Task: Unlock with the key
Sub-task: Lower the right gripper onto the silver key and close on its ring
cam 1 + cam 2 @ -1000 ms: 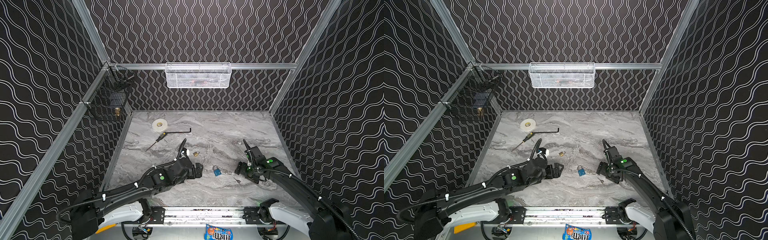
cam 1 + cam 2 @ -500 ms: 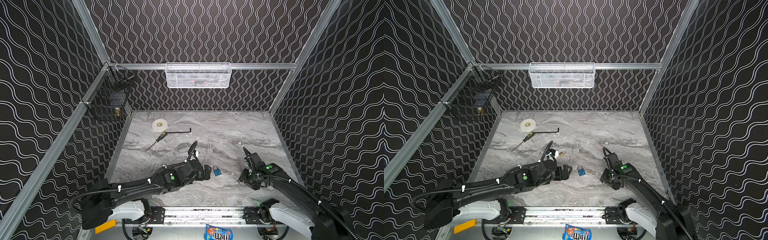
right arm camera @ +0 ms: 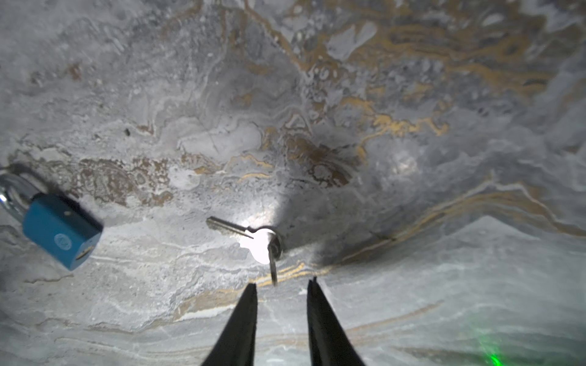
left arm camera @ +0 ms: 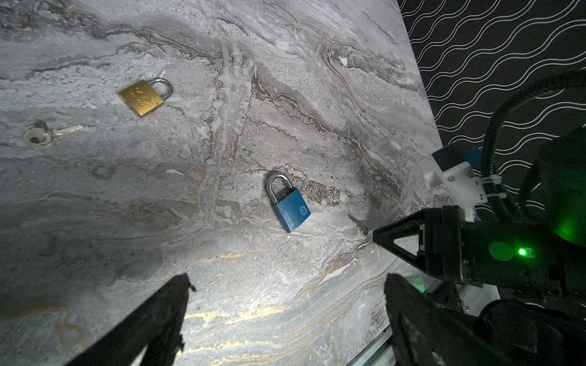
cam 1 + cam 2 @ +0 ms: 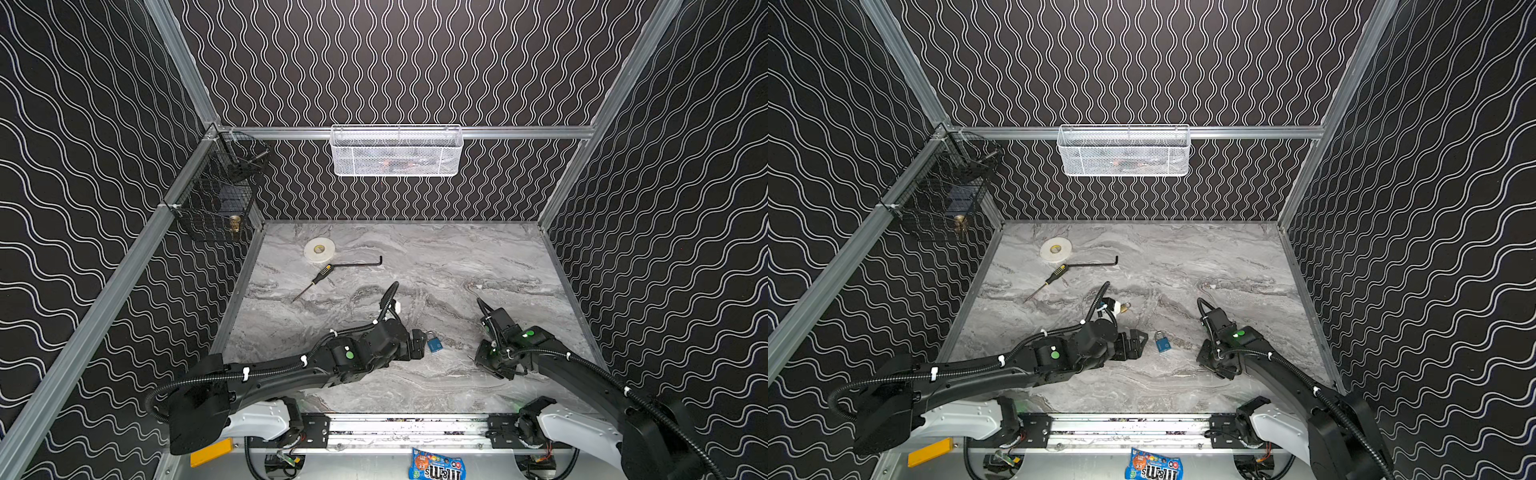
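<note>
A blue padlock lies flat on the marble table, shackle pointing to the back wall. My left gripper is wide open just to its left, with nothing between the fingers. Two silver keys on one ring lie to the right of the padlock. My right gripper hangs over them, jaws narrowed but open. One key's blade tip lies in the gap, touching neither finger. In both top views the right wrist hides the keys.
A gold padlock and a loose key lie behind the left arm. At the back left are a tape roll, a screwdriver and a hex key. A white basket and a black wire basket hang on the walls.
My left arm swung right, up to the blue padlock, jaws still wide. The right gripper sank toward the front over the keys and its jaws narrowed a lot.
</note>
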